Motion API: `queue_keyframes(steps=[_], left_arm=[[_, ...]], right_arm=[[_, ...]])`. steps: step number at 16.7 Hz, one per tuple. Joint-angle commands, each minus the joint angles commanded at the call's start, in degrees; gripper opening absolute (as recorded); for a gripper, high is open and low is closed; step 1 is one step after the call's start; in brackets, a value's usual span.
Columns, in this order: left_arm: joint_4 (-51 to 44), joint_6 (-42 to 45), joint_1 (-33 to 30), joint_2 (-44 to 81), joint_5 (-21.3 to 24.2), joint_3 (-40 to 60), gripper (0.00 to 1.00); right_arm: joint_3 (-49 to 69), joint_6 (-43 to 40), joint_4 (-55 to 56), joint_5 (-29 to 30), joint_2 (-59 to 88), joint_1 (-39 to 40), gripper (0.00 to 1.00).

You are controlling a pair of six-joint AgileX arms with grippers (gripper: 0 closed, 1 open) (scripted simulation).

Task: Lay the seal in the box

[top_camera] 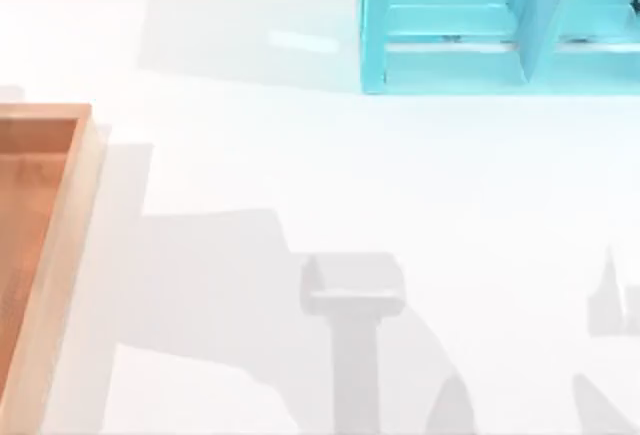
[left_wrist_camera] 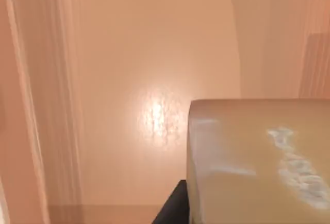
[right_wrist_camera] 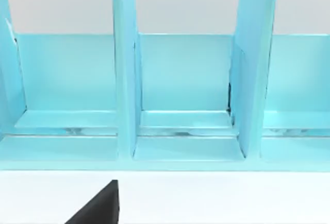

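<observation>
In the left wrist view the seal (left_wrist_camera: 258, 152), a tan-brown block with white carved marks on one face, hangs close to the camera over the orange-brown floor of the box (left_wrist_camera: 144, 54). My left gripper (left_wrist_camera: 258, 219) is shut on it, with one black finger (left_wrist_camera: 172, 208) pressed against the block's side. The top view shows the box (top_camera: 70, 225) at the table's left edge, with its light wood rim. A black part of my right gripper (right_wrist_camera: 98, 208) sits low over the white table, facing the shelf.
A turquoise shelf unit (top_camera: 450, 25) with upright dividers stands at the back right of the table, and it is also seen close up as the shelf unit (right_wrist_camera: 180, 80). Arm shadows fall on the white tabletop (top_camera: 350, 295) near the front.
</observation>
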Motion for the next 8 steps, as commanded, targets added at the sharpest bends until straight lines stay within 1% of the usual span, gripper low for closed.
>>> queue_keyframes(steps=[2, 6, 8], left_arm=[[-0.12, 0.92, 0.9, -0.08, 0.06, 0.33, 0.0], [0.19, 1.0, 0.67, 0.0, -0.08, -0.03, 0.0], [2.32, 1.06, 0.71, 0.13, -0.07, -2.13, 0.0]], right_arm=[[0.0, 0.0, 0.0, 0.0, 0.0, 0.0, 1.0], [0.0, 0.0, 0.0, 0.0, 0.0, 0.0, 1.0], [0.0, 0.0, 0.0, 0.0, 0.0, 0.0, 1.0]])
